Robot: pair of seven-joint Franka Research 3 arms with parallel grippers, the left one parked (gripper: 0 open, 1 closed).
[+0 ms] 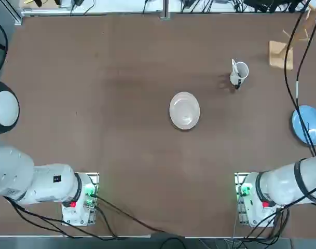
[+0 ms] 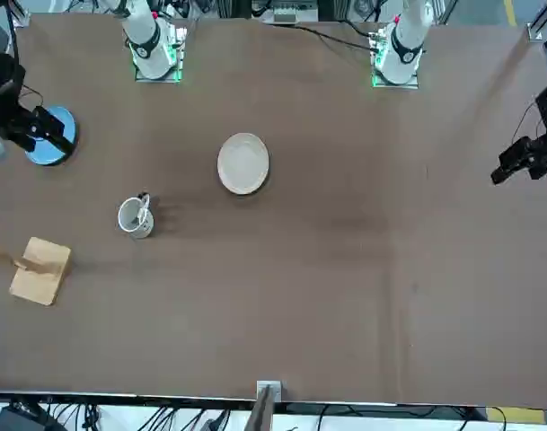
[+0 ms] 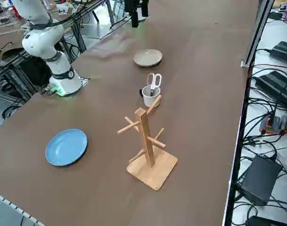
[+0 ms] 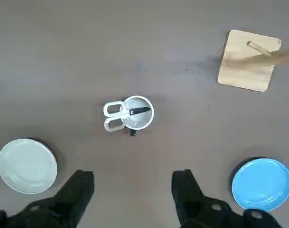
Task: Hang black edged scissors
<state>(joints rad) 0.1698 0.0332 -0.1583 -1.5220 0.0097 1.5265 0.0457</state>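
The black edged scissors stand blades-down in a white mug, their pale finger loops sticking up over the rim. The same pair shows above the mug in the right side view, and the mug sits right of the table's middle in the top view. A wooden peg rack stands close beyond the mug, at the table's right end. My right gripper hangs high above the table, open and empty, well short of the mug.
A cream plate lies at the table's middle. A blue plate lies near the right edge, under cables from the right arm. The rack's wooden base sits at the far right corner.
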